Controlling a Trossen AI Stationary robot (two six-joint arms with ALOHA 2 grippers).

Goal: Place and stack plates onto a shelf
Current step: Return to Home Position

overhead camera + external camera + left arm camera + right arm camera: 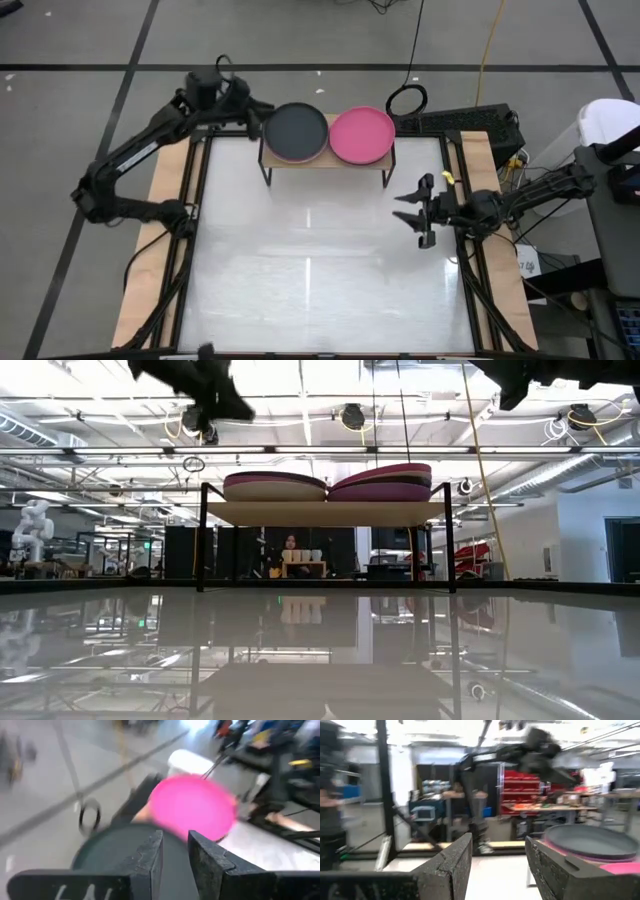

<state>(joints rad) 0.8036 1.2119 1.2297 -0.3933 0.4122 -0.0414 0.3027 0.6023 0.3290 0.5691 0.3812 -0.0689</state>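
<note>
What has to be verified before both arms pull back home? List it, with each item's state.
1. Left gripper empty: ok, a gap shows between its fingers with nothing in it.
2. Left gripper clear of the black plate: ok, the low view shows it above the stacks.
3. Right gripper empty: ok, it is open over the table, apart from the shelf.
4. Stacks seated: ok, the black plate tops the left stack and the magenta plate the right, both resting on the shelf.
5. All plates stacked: ok, none is left on the table outside the two stacks.
</note>
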